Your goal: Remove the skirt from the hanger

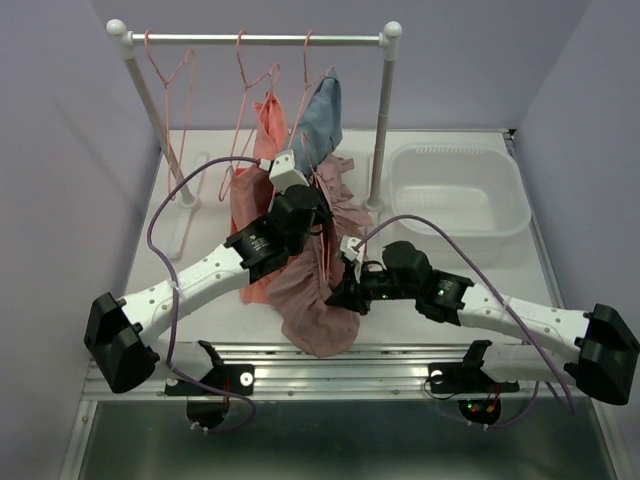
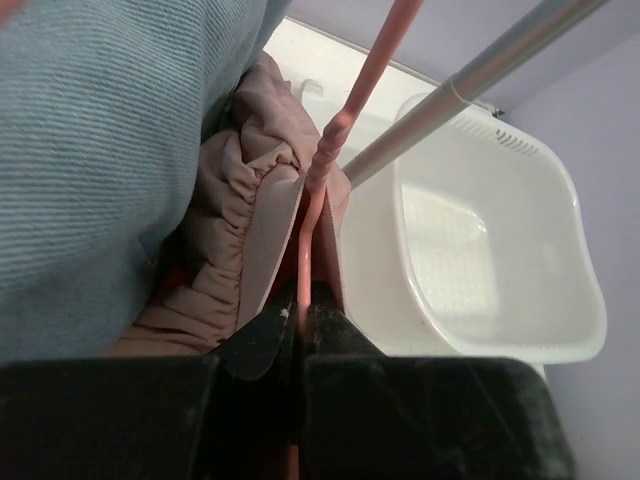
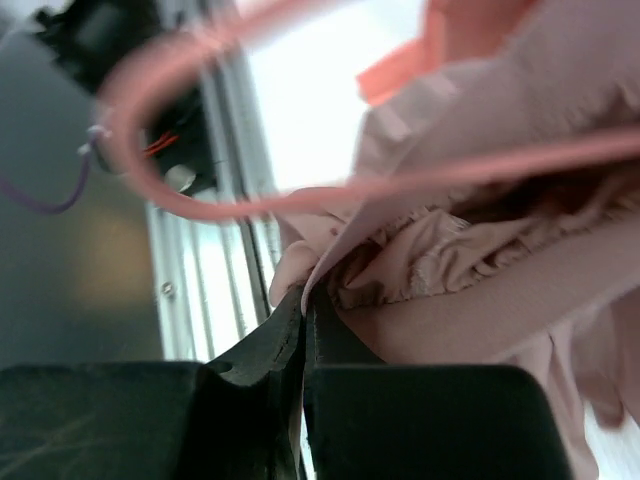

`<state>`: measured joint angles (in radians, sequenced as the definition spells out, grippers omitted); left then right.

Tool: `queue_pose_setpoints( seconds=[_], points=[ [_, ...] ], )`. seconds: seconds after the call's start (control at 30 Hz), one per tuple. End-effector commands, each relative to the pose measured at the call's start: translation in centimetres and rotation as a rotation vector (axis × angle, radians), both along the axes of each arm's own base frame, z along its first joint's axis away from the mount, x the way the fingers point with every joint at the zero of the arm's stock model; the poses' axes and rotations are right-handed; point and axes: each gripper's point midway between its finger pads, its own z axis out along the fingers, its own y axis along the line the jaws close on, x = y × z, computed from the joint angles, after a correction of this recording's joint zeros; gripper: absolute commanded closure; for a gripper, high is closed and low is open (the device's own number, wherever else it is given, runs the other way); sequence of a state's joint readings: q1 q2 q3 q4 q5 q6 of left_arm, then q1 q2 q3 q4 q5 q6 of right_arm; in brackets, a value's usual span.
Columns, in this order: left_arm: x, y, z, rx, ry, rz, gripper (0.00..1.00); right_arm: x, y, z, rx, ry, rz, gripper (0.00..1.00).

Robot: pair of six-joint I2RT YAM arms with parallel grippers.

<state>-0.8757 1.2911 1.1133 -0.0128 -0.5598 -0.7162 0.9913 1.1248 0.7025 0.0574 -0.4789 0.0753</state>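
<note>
A dusty pink ruffled skirt (image 1: pixel 315 290) drapes over the table in front of the clothes rack, still around a pink wire hanger (image 2: pixel 330 140). My left gripper (image 1: pixel 318 203) is shut on the hanger's wire (image 2: pixel 300 300), with the skirt's gathered waistband (image 2: pixel 245 215) just left of it. My right gripper (image 1: pixel 345 292) is shut on a fold of the skirt's waistband (image 3: pixel 330 275) near the table's front edge. The hanger's curved wire (image 3: pixel 180 195) arcs above the right fingers.
A white rack (image 1: pixel 255 38) carries several pink hangers, an orange garment (image 1: pixel 268 120) and a blue-grey garment (image 1: pixel 322 115). A white plastic basket (image 1: pixel 458 190) stands at the right, beside the rack's right post (image 1: pixel 380 130). The metal front rail (image 1: pixel 330 365) runs along the near edge.
</note>
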Motion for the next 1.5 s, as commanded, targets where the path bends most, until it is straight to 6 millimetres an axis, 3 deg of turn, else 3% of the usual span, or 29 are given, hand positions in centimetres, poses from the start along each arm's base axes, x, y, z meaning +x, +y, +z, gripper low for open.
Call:
queue_pose_setpoints(
  seconds=[0.0,0.2,0.37,0.43,0.57,0.73,0.87,0.93,0.97,1.07,1.1,1.23,1.27,1.3,1.43,1.47],
  points=[
    [-0.3,0.9,9.0,-0.209,-0.176,-0.014,1.00,4.0,-1.2,0.5,0.030,-0.022,-0.324,0.99],
    [-2.9,0.3,7.7,-0.161,-0.126,-0.159,1.00,9.3,-4.0,0.3,-0.004,-0.086,-0.669,0.99],
    [-5.0,0.0,4.4,-0.071,-0.041,-0.260,1.00,13.0,-5.8,2.3,0.016,-0.125,-0.910,0.99],
    [-6.7,-0.6,3.4,-0.068,-0.011,-0.321,1.00,15.4,-7.8,3.5,0.019,-0.166,-1.092,0.99],
    [-8.3,-0.2,1.6,-0.032,0.041,-0.329,1.00,17.6,-9.7,4.0,0.012,-0.183,-1.218,0.99],
    [-11.3,0.6,-1.8,0.048,0.122,-0.378,1.00,18.1,-10.2,6.7,0.063,-0.204,-1.226,0.99],
    [-13.8,0.9,-1.0,0.027,0.089,-0.458,1.00,18.1,-11.8,8.5,0.077,-0.256,-1.272,0.99],
    [-14.1,2.3,-0.5,0.028,0.074,-0.425,1.00,17.9,-12.7,9.6,0.092,-0.276,-1.294,0.99],
    [-13.4,4.0,-1.1,0.056,0.093,-0.332,1.00,17.8,-12.8,10.4,0.107,-0.283,-1.293,0.99],
    [-12.3,6.5,-1.3,0.108,0.114,-0.187,1.00,17.4,-13.3,12.9,0.160,-0.298,-1.289,0.99],
    [-12.4,7.1,-2.2,0.143,0.142,-0.164,1.00,17.3,-13.5,14.6,0.183,-0.315,-1.289,0.99],
    [-12.3,7.3,-3.4,0.153,0.158,-0.142,1.00,16.8,-14.7,20.2,0.272,-0.361,-1.298,0.99],
    [-12.2,7.3,-3.4,0.150,0.155,-0.144,1.00,16.8,-14.9,21.2,0.282,-0.368,-1.308,0.99],
    [-12.1,7.2,-3.2,0.143,0.146,-0.146,1.00,16.7,-15.7,23.4,0.312,-0.386,-1.336,0.99],
    [-12.1,6.4,-2.6,0.138,0.121,-0.179,1.00,16.6,-17.1,27.8,0.377,-0.411,-1.397,0.99],
    [-12.0,6.2,-2.6,0.145,0.117,-0.189,1.00,16.5,-17.4,30.1,0.390,-0.449,-1.397,0.99]
  ],
)
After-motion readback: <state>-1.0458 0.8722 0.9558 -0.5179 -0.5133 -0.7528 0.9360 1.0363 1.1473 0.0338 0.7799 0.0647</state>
